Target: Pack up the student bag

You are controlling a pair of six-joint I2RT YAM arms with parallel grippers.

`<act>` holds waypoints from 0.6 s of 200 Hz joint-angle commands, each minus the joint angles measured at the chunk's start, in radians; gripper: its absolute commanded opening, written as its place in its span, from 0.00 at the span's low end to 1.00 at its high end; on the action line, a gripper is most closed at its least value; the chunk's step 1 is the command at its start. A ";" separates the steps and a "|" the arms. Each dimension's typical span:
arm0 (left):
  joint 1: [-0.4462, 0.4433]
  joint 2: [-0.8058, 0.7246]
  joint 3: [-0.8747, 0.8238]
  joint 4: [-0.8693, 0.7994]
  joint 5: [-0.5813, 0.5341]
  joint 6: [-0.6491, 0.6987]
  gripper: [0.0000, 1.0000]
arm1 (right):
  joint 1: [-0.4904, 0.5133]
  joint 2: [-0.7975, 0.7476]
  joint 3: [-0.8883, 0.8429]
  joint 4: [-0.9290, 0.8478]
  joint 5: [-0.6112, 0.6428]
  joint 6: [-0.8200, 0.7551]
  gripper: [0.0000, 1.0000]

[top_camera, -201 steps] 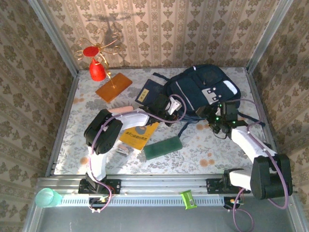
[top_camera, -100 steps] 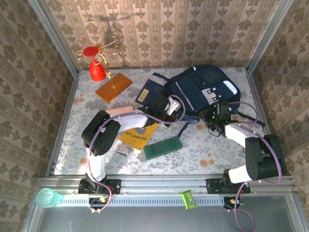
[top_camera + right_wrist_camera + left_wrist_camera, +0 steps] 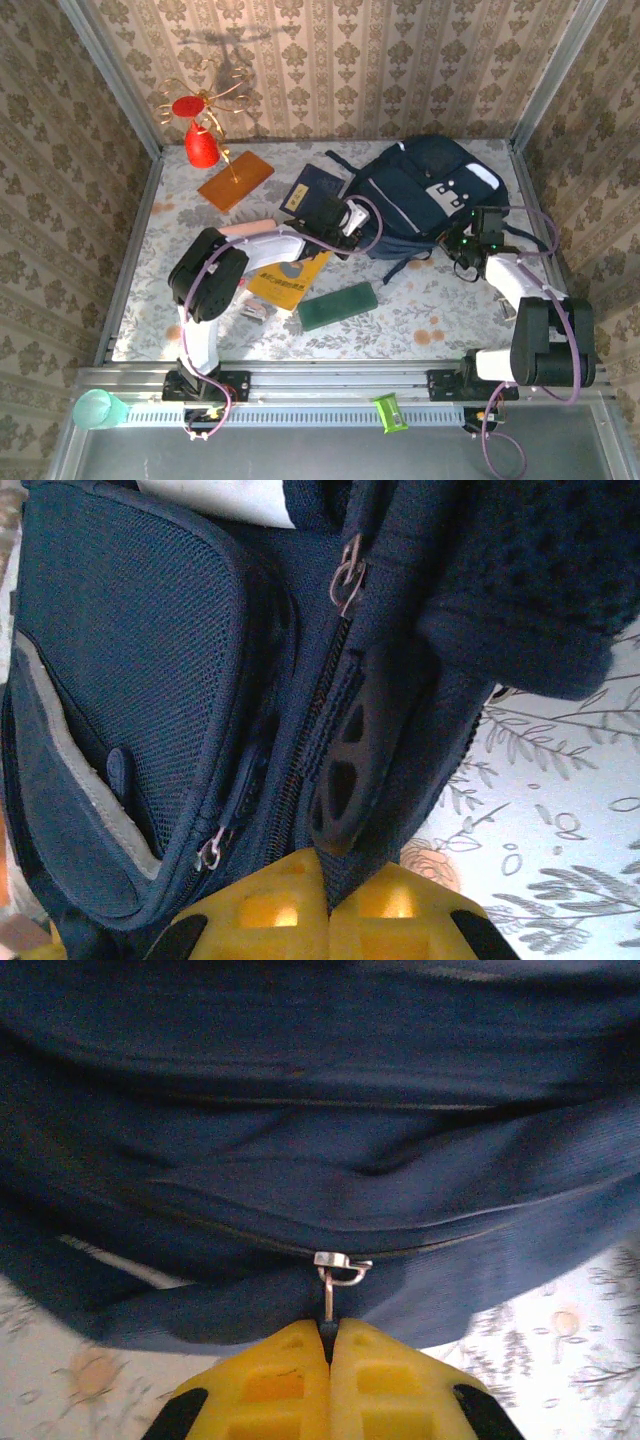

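**A:** What has changed in the last second?

**B:** The right gripper has gone from wide open to shut. Its yellow fingertips now pinch an edge of the student bag. They hold a fold of navy fabric beside a zip track, and a dark tab with oval holes rises just ahead of the tips. The bag also looks tugged slightly toward that gripper's outer side.

**A:** And the other arm?

**B:** The left gripper has not let go. Its fingertips are pressed together on the small metal zipper pull, which stands straight up from between them. The closed zip line runs across just beyond the tips.

**A:** Where is the bag relative to both hands?

**B:** It lies flat between them, directly ahead of each set of fingertips and held at opposite sides.

**A:** What does that mean for packing?

**B:** The bag now seems anchored on one side, so the zip can probably be drawn open against that hold. The zip looks closed, and a green case and a yellow booklet lie behind the left gripper, unpacked.
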 commanded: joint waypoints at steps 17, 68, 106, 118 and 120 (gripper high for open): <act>0.039 -0.020 0.012 -0.102 -0.053 0.020 0.00 | -0.072 0.048 0.162 -0.127 -0.021 -0.158 0.00; 0.008 -0.097 -0.059 -0.057 0.094 -0.032 0.00 | -0.069 0.135 0.283 -0.128 -0.066 -0.145 0.02; -0.056 -0.111 -0.091 -0.028 0.150 -0.086 0.00 | -0.064 0.242 0.369 -0.215 -0.062 -0.223 0.13; -0.072 -0.098 -0.086 -0.016 0.159 -0.100 0.00 | -0.065 0.241 0.371 -0.254 -0.028 -0.247 0.26; -0.075 -0.097 -0.085 -0.015 0.161 -0.102 0.00 | -0.065 0.237 0.368 -0.256 -0.023 -0.248 0.28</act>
